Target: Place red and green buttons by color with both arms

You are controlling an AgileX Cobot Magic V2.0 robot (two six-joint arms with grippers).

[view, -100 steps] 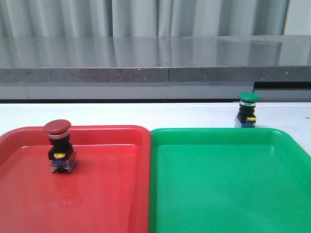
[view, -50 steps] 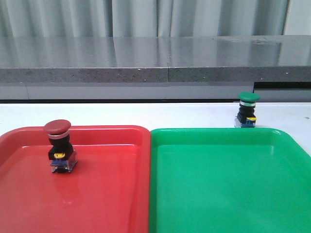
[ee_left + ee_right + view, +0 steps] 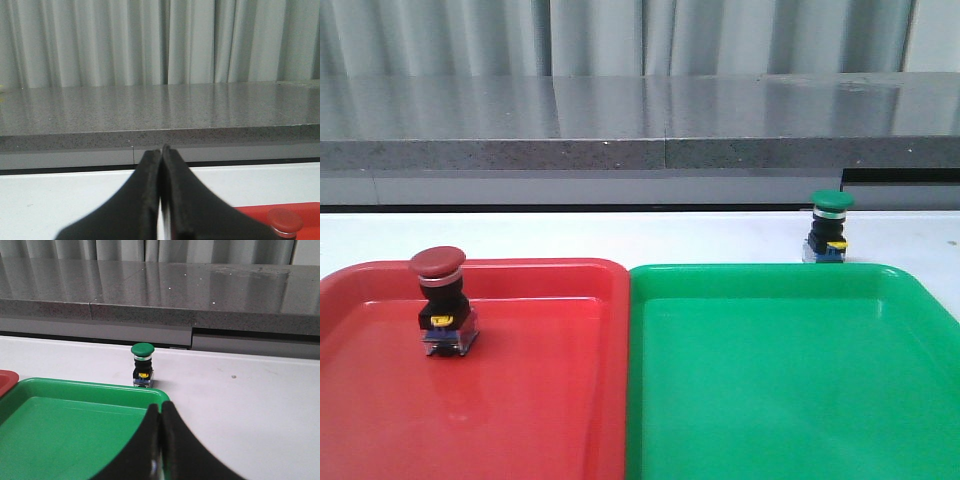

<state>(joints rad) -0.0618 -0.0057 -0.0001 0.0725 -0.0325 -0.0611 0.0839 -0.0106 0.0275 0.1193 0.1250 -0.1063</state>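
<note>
- Red button (image 3: 442,302) is standing upright inside the red tray (image 3: 540,400), near that tray's far left part, so by the look of it this half of the sorting is already finished.
- Nearest the cameras, the left pincer (image 3: 161,190) is showing its two black fingers pressed together with only a hairline gap, and it is gripping nothing; it is hanging short of the red tray, whose corner and the red button's cap (image 3: 284,222) are peeking in at the edge of its wrist view.
- Right pincer (image 3: 161,440) is likewise closed on nothing, hovering above the green tray (image 3: 75,430) and pointing toward the green button (image 3: 142,364).
- Neither arm is appearing in the front view.
- Green tray is lying empty, touching or nearly touching the red tray along their shared edge.
- Green button is sitting upright on the white surface (image 3: 620,235), just beyond the green tray's far rim and toward its right end, so it is not yet in place.
- Judging from this, about half the job is remaining: the right pincer is needing to open, reach past the rim, take the green button and set it into the green tray.
- Farthest back, a grey stone ledge (image 3: 640,120) and pale curtains (image 3: 620,35) are closing off the scene.
</note>
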